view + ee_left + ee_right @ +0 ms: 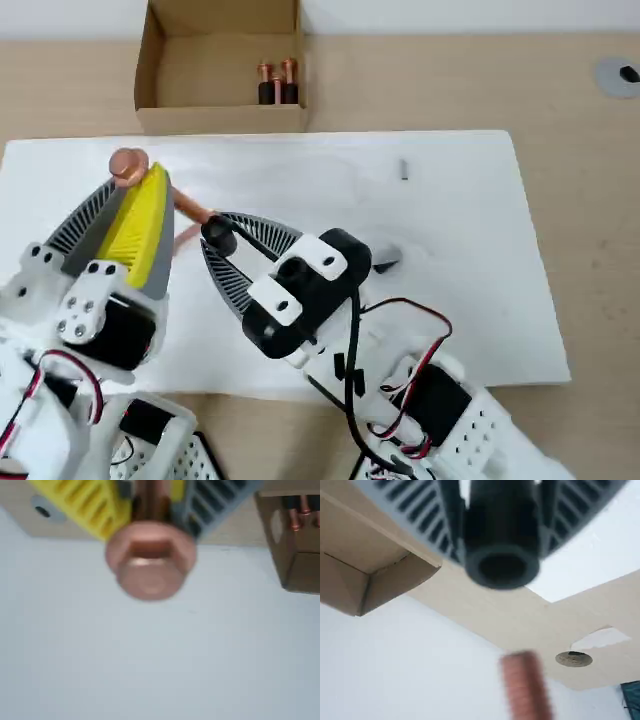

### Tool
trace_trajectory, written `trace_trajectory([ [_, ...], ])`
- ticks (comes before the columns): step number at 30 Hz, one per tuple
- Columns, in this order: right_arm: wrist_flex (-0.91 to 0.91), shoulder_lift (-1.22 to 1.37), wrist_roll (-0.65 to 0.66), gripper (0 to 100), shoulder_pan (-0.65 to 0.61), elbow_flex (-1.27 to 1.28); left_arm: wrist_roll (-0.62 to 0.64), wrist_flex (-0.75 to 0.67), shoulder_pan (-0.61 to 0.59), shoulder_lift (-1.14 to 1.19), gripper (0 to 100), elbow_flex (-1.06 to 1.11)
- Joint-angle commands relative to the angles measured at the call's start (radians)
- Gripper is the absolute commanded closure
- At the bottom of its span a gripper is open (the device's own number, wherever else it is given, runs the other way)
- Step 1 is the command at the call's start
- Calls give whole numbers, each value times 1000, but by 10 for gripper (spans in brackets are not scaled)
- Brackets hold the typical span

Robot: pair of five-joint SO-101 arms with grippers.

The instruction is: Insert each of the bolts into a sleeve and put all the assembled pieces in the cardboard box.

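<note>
Cardboard box (150, 62) holds assembled pieces (277, 86) in corner; left gripper (138, 180) clamps bolt (150, 567), right gripper (213, 226) clamps sleeve (502, 555).

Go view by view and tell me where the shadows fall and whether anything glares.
High view: soft shadows on the white sheet under the bolt and beside the arm of the right pincer; no glare. Left wrist view: even light on the sheet, no hard shadow below the bolt's head, held in the left pincer. Right wrist view: the sleeve shows dark against the bright sheet.
</note>
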Motion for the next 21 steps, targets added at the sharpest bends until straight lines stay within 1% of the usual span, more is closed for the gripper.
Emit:
trace_trajectory([
  [1, -20, -27, -8, 989, -16, -4, -14, 18, 17, 2, 991, -54],
  [7, -20, -27, -8, 989, -16, -4, -9, 49, 18, 1, 991, -49],
  [15, -20, -27, -8, 989, -16, -4, -8, 55, 20, -1, 991, -51],
  [19, -20, -24, -8, 989, -16, -4, -8, 57, 94, -4, 991, -46],
  [21, -20, -24, -8, 989, -16, -4, -9, 57, 110, -4, 991, -44],
])
